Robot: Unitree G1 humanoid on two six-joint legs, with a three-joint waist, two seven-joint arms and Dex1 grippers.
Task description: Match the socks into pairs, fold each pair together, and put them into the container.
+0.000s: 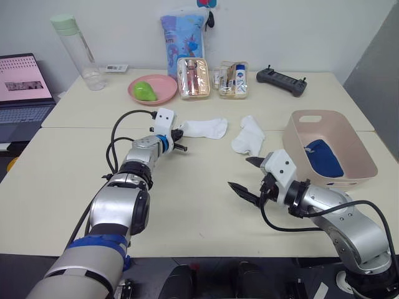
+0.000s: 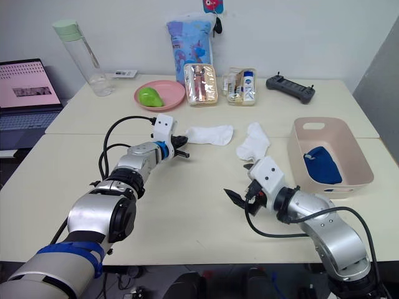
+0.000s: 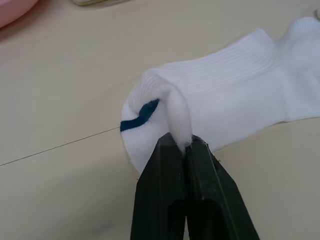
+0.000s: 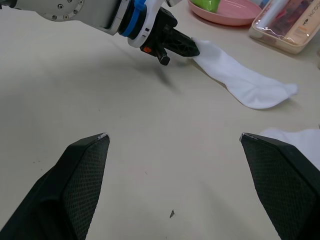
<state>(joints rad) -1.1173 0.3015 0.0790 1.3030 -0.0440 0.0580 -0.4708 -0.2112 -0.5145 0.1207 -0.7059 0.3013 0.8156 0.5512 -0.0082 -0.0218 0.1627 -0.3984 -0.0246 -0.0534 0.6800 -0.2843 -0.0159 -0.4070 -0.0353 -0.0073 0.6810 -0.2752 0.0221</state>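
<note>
Left claw is clenched on a pinch of cuff of the flat white sock, which lies mid-worktop. Second white sock lies crumpled at 3 o'clock from the first, apart from it. Blue socks are seen bundled inside the pink container at the far 3 o'clock side.

Right claw hovers released, fingers spread wide, nothing held.

Risk, judged: only a thin fold is gripped, so the cuff could slip out when pulled, or the sock could drag and bunch.

The grip detail and blue cuff stripe are given by the left wrist view; the head views give the layout.
</note>
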